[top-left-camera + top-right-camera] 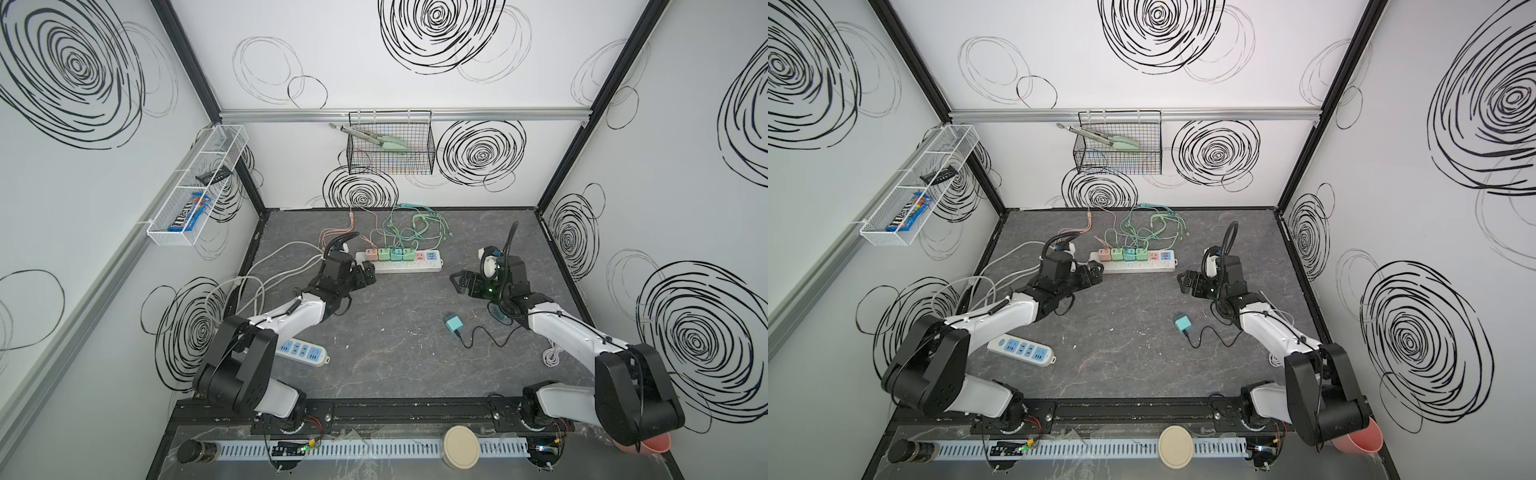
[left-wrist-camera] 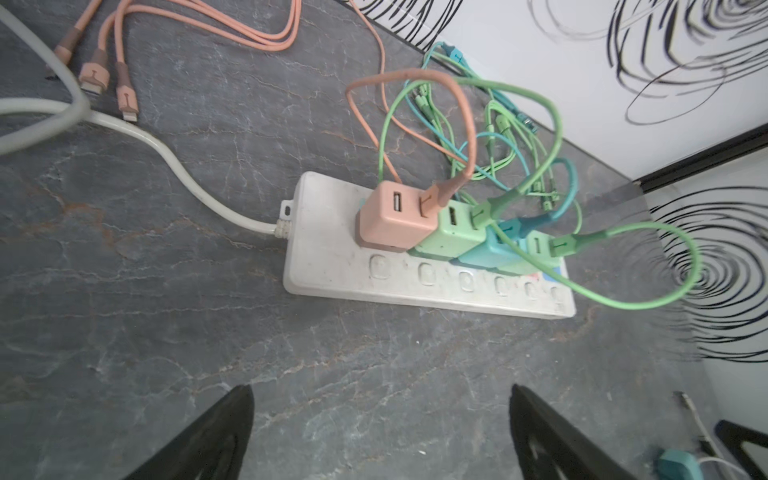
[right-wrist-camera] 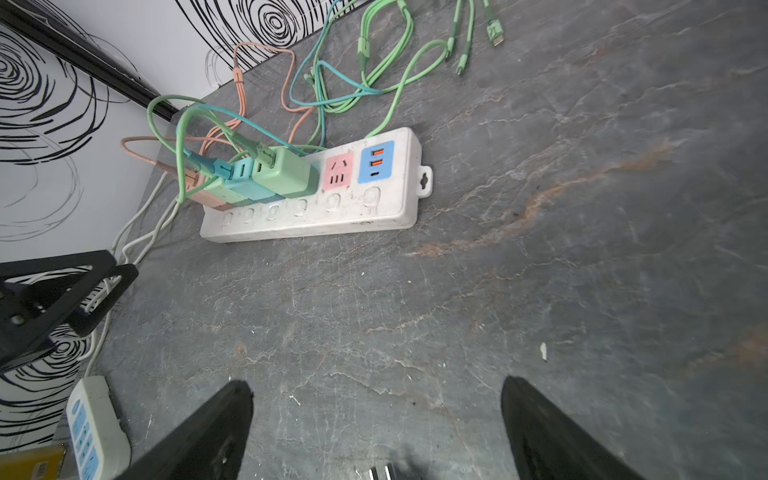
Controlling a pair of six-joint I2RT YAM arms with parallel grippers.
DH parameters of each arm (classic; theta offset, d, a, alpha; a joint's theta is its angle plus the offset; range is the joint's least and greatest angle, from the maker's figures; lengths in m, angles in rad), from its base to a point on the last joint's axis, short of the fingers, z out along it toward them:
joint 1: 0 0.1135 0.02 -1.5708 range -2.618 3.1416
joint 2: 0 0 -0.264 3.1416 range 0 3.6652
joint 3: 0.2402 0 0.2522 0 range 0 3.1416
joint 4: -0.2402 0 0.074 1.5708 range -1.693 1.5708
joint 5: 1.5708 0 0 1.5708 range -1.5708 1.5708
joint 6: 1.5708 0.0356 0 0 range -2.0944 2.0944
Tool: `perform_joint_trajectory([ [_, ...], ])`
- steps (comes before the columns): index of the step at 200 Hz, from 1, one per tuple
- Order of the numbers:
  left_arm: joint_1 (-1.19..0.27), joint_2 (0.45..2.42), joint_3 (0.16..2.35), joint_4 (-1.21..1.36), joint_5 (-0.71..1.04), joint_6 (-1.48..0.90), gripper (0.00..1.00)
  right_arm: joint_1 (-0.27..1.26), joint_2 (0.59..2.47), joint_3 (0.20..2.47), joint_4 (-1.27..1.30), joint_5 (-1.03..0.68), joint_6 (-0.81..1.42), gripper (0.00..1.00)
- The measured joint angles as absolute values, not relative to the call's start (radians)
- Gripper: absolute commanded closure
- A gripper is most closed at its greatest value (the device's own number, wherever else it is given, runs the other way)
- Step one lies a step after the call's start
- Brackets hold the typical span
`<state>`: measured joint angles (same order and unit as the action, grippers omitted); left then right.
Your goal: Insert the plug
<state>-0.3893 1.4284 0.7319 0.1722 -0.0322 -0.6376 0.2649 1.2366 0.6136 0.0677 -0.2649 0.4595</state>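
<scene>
1. Left gripper (image 1: 369, 274): hangs near the cord end of the white power strip (image 1: 409, 269), jaws spread wide with nothing between them; probably posted there to brace the strip against a push.
2. Right gripper (image 1: 456, 284): equally wide and empty, off the strip's far end, pointed toward it.
3. Teal plug (image 1: 454, 323): lies loose on the table (image 1: 395, 365), well apart from the strip, nearer the right gripper than the left, black cable (image 1: 482, 334) trailing away; not yet picked up.
4. Four adapters (image 2: 395, 216): fill the sockets from the cord end, leaving only the pink socket (image 3: 338, 174), beside the blue USB block (image 3: 376, 162), free for the plug.
5. Judged next: reach with the nearer right gripper and pinch the plug's body sides, keeping prongs clear; prong direction too small to tell.
6. Possible trouble: slack cable dragging or catching during the carry.
</scene>
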Motion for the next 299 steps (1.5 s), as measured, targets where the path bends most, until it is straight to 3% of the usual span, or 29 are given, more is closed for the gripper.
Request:
perform_joint_trajectory([
  [46,-0.496,1.248,0.693,0.174,-0.131,-0.636,0.04,0.265,1.147,0.586,-0.058,-0.260,0.471,0.03],
  [108,-0.492,1.082,0.619,0.150,-0.157,-0.648,0.04,0.287,1.108,0.552,-0.227,-0.304,0.471,0.03],
  [148,-0.452,1.064,0.584,0.140,-0.115,-0.664,0.04,0.458,1.195,0.554,-0.261,-0.273,0.450,0.03],
  [190,-0.439,1.057,0.583,0.128,-0.105,-0.669,0.04,0.633,1.314,0.575,-0.292,-0.105,0.447,0.03],
  [214,-0.439,1.034,0.583,0.128,-0.125,-0.661,0.04,0.659,1.329,0.579,-0.292,-0.038,0.445,0.00],
  [238,-0.439,1.013,0.583,0.126,-0.172,-0.662,0.04,0.672,1.338,0.579,-0.280,-0.010,0.440,0.04],
  [299,-0.401,1.011,0.564,0.067,-0.233,-0.710,0.04,0.710,1.344,0.580,-0.199,-0.054,0.408,0.02],
])
